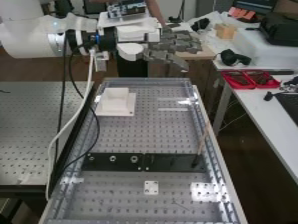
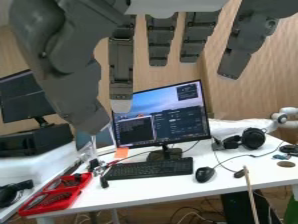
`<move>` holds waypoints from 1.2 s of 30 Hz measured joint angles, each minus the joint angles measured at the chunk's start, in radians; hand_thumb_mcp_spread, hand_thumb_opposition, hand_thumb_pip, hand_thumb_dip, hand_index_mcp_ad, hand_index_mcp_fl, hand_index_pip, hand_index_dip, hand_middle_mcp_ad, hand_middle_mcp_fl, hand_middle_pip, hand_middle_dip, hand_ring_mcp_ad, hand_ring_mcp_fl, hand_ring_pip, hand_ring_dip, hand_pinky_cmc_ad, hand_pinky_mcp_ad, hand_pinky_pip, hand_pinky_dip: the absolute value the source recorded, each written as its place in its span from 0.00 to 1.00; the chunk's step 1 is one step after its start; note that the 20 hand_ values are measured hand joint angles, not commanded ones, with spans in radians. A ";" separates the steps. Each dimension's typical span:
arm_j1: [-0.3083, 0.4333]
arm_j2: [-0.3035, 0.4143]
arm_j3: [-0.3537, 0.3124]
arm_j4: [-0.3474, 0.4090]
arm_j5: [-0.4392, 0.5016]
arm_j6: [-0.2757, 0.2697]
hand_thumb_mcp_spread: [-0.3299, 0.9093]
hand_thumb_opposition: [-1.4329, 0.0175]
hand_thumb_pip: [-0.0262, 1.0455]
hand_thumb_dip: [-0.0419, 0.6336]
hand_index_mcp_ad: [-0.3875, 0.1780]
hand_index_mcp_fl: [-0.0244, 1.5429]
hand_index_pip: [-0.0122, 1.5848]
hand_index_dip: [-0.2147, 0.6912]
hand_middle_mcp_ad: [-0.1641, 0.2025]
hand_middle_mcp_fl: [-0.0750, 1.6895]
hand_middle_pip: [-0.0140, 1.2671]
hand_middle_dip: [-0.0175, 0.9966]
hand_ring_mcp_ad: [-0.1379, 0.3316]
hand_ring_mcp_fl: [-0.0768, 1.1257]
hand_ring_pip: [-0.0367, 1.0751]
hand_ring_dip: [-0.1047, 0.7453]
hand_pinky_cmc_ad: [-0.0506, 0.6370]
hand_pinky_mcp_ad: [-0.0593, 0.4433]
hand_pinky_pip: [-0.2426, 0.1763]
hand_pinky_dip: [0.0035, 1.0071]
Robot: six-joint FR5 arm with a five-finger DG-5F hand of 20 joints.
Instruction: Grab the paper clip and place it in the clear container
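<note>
Crosswise to the bench's long axis, the hand (image 1: 178, 41) is held high at the far end, on the flange of the white arm (image 1: 30, 35). Its fingers (image 2: 121, 60) are straight and spread, the thumb (image 2: 66, 45) well apart from them, with nothing held between. Principal relation: the fingertips point toward the white desk (image 2: 159, 188) with its keyboard (image 2: 149, 169), whereas the perforated bench top (image 1: 133, 140) lies below the hand and extends away from it toward the near end. Of the things on this surface, the white block (image 1: 116, 97) is nearest the hand; farther from it come the black strip (image 1: 123, 168), with a thin stick (image 1: 202, 140) slanting up by its end, and then the small white plate (image 1: 151, 184). The paper clip is too small to make out with certainty; it presumably lies on the bench top, below the hand and out toward the near end, and the direction of its long axis cannot be told. Nor can the position of the clear container be told. The grasp is judged not yet begun: the coming move probably calls for the hand to turn its fingertips downward and descend, aligning thumb and fingers across the wire
</note>
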 joint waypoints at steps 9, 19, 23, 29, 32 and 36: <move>-0.015 0.023 0.012 -0.035 -0.009 -0.032 0.56 0.44 0.70 0.50 0.41 0.03 0.83 0.36 0.55 0.06 0.11 0.19 0.51 0.06 0.12 0.25 0.57 0.67 0.43 0.46; -0.020 0.027 0.013 -0.050 -0.011 -0.039 0.56 0.44 0.70 0.50 0.41 0.04 0.82 0.36 0.54 0.06 0.11 0.19 0.51 0.06 0.12 0.25 0.57 0.67 0.43 0.46; -0.022 0.027 0.011 -0.052 -0.013 -0.045 0.56 0.44 0.68 0.50 0.41 0.03 0.82 0.36 0.55 0.06 0.11 0.19 0.51 0.06 0.12 0.25 0.57 0.67 0.43 0.46; -0.030 0.027 0.010 -0.069 -0.018 -0.053 0.53 0.44 0.67 0.50 0.41 0.03 0.59 0.36 0.55 0.06 0.11 0.19 0.51 0.06 0.12 0.25 0.57 0.67 0.43 0.46; -0.036 0.028 0.008 -0.073 -0.025 -0.055 0.53 0.44 0.64 0.50 0.41 0.03 0.40 0.37 0.55 0.05 0.11 0.19 0.51 0.06 0.12 0.25 0.57 0.67 0.43 0.46; -0.043 0.034 0.005 -0.080 -0.029 -0.063 0.50 0.47 0.60 0.48 0.41 0.03 0.21 0.37 0.54 0.05 0.11 0.19 0.51 0.06 0.12 0.25 0.57 0.67 0.43 0.47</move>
